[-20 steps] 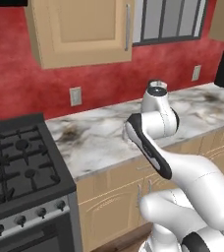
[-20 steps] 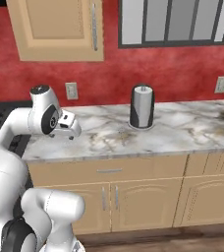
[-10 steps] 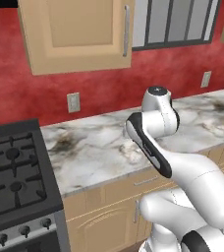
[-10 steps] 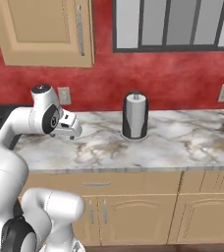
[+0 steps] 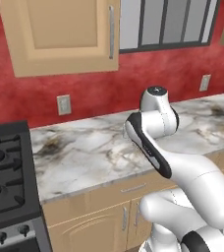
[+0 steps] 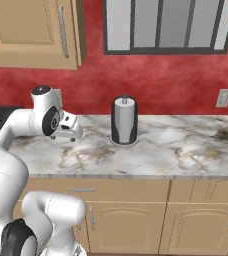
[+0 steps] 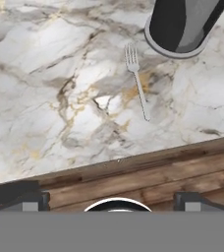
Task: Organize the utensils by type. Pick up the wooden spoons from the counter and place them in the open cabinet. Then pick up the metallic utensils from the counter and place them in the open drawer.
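A small silver fork lies flat on the marble counter, tines toward a dark paper-towel holder. In the right base view the fork is a faint sliver left of and in front of the holder. My gripper hangs over the floor in front of the counter, to the fork's left, and touches nothing. Its dark fingertips stand wide apart at the bottom of the hand view, open and empty. The wooden spoons, the open cabinet and the open drawer are out of view.
A shut wall cabinet with a silver bar handle hangs over the counter. The black stove sits at the left end. Behind are a red wall, outlets and a window. Shut base cabinets run below.
The counter and wall look larger and lower, and much has slid left in both base views, so the base has driven toward the counter and to the right. The arm keeps its pose and the gripper stays open.
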Tool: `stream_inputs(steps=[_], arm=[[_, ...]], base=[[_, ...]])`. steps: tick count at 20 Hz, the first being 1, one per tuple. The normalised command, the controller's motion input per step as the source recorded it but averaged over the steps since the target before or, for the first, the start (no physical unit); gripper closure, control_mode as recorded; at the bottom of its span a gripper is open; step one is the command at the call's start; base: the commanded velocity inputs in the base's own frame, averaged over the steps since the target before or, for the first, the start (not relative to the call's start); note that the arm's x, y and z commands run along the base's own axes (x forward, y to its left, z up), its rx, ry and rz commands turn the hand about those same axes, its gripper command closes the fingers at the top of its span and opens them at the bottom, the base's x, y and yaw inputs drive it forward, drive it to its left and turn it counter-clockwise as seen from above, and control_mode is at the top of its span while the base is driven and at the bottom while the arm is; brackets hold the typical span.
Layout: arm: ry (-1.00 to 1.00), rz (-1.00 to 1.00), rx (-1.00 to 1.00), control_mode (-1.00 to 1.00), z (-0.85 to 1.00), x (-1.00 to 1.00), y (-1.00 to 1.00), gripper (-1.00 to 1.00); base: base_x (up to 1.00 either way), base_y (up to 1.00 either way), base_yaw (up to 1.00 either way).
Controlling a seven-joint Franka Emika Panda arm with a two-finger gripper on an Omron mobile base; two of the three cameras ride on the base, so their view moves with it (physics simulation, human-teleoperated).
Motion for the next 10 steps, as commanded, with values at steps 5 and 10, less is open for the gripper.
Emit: stream_inputs(steps=[5, 10], arm=[[0.0, 0.0, 0.0, 1.0, 0.0, 0.0, 0.0, -1.0], [0.0, 0.0, 0.0, 1.0, 0.0, 0.0, 0.0, -1.0]], base=[[0.38, -0.29, 0.03], [0.45, -0.28, 0.04]])
